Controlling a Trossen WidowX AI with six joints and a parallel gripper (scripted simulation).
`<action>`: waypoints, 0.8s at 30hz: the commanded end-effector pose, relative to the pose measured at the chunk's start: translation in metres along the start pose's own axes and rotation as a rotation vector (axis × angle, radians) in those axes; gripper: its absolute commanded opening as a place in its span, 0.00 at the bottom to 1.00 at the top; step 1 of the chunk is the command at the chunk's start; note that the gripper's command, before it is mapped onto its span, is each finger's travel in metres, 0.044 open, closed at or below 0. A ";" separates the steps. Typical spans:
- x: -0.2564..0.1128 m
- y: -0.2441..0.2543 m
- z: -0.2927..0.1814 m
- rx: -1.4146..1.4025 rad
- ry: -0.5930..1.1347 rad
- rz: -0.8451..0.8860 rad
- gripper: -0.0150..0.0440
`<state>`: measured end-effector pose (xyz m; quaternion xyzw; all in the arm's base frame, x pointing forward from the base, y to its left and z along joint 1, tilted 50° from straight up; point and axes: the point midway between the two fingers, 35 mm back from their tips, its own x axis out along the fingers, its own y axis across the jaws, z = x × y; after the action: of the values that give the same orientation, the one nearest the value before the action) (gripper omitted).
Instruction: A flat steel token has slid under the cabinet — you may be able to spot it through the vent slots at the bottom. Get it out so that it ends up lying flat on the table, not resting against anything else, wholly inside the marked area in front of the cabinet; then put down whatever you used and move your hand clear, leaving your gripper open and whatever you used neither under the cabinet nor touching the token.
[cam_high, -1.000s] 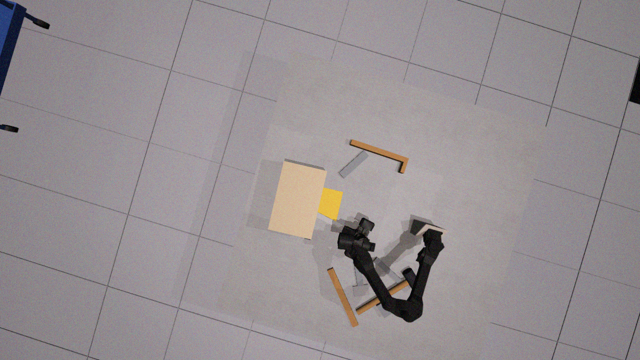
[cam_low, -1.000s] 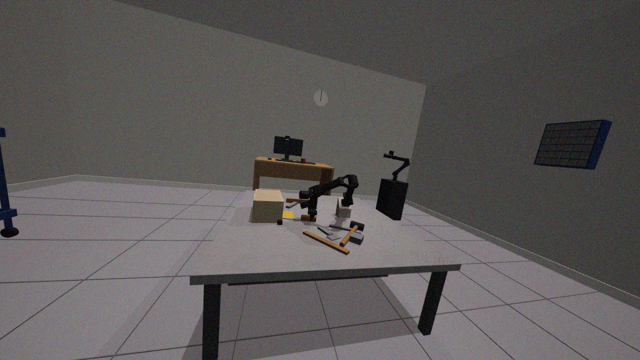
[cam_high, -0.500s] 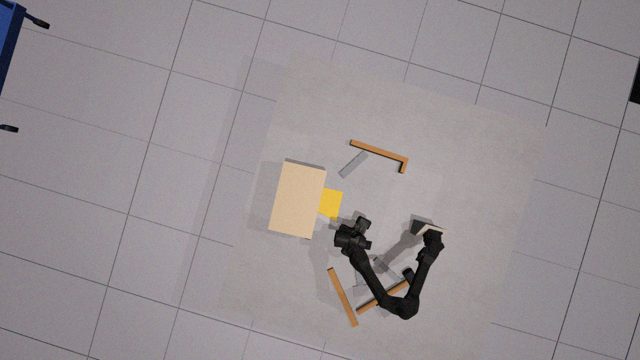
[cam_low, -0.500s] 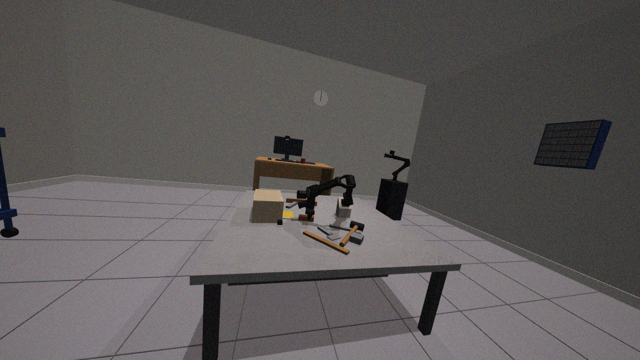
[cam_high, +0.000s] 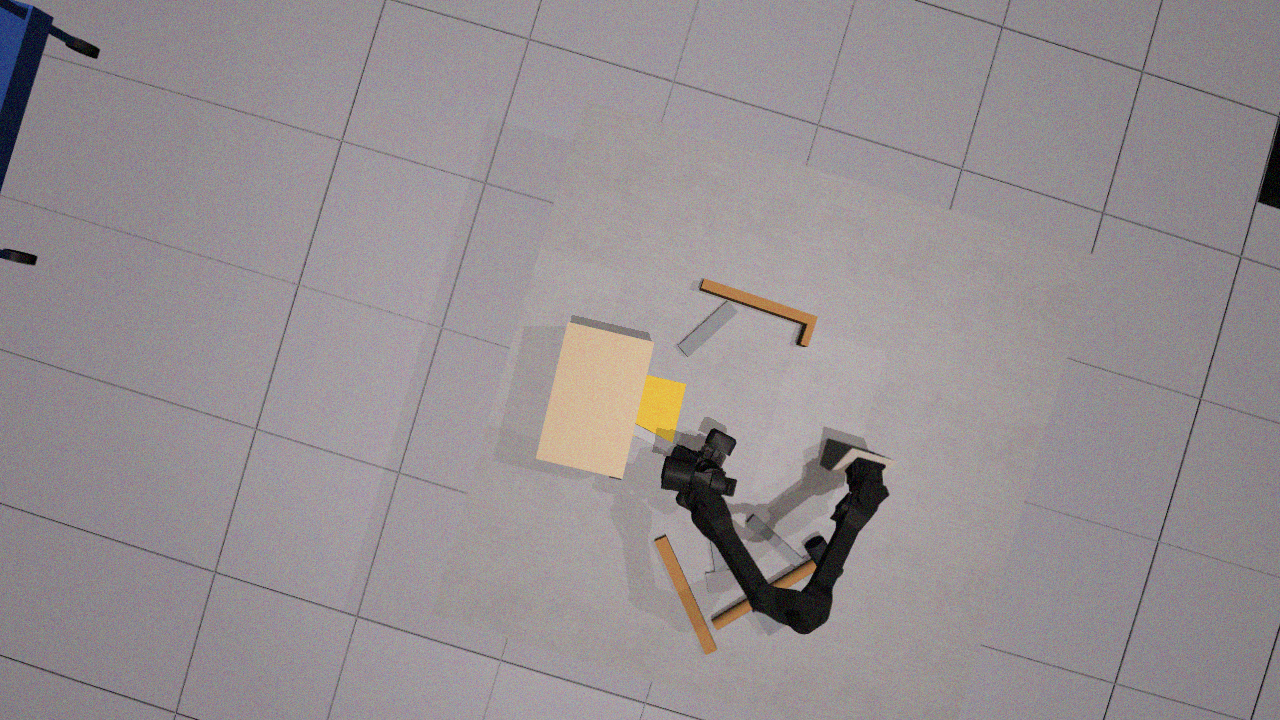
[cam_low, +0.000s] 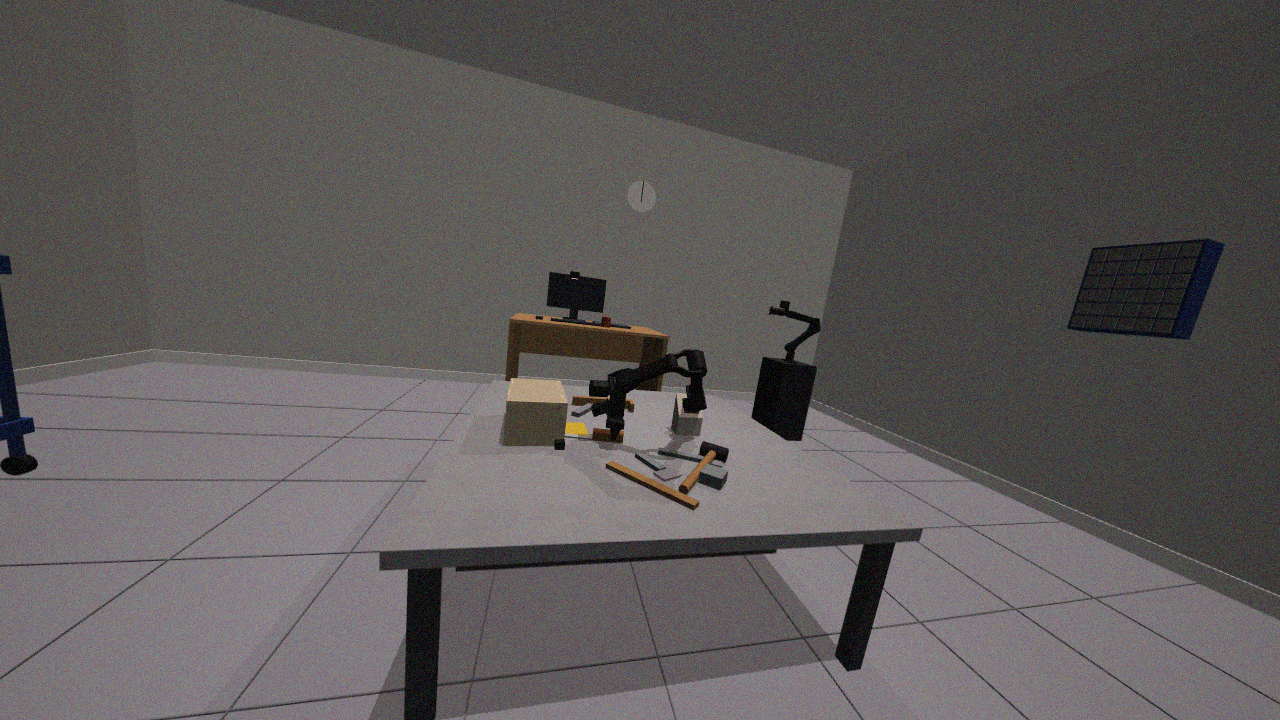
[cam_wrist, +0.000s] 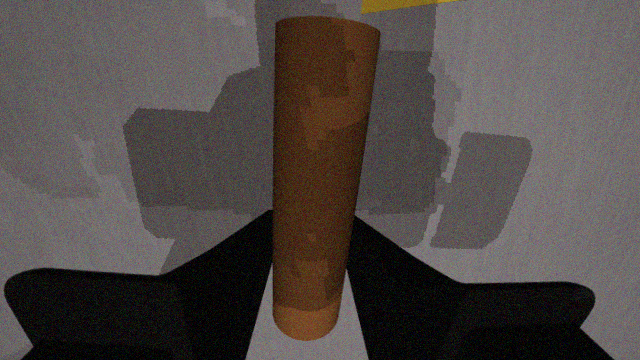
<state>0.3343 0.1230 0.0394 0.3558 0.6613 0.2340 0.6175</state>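
Observation:
The beige cabinet (cam_high: 595, 398) (cam_low: 535, 425) stands left of the arm. The yellow marked area (cam_high: 664, 401) (cam_low: 575, 428) lies in front of it, and its edge shows at the top of the wrist view (cam_wrist: 390, 5). My gripper (cam_low: 615, 435) (cam_wrist: 310, 220) is shut on the round orange-brown handle (cam_wrist: 320, 125) (cam_low: 601, 435) of a tool, low over the table just off the area's near corner. The tool's thin grey shaft (cam_high: 646, 432) runs from the handle toward the cabinet's front, across the marked area's corner. Its far end is hidden. The steel token is not visible.
An orange L-shaped stick (cam_high: 760, 301) and a grey flat bar (cam_high: 707, 328) lie beyond the marked area. A straight orange stick (cam_high: 686, 595) (cam_low: 651, 485), a black-headed mallet (cam_low: 713, 450) and grey pieces lie on the arm's other side. A small black block (cam_low: 559, 444) sits by the cabinet's corner.

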 end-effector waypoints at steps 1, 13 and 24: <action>0.000 0.000 0.008 -0.007 -0.003 0.003 0.25; 0.000 0.000 0.020 -0.007 -0.003 0.003 0.25; 0.000 0.000 0.031 -0.008 -0.003 0.003 0.25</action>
<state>0.3586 0.1193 0.0362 0.3558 0.6611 0.2340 0.6177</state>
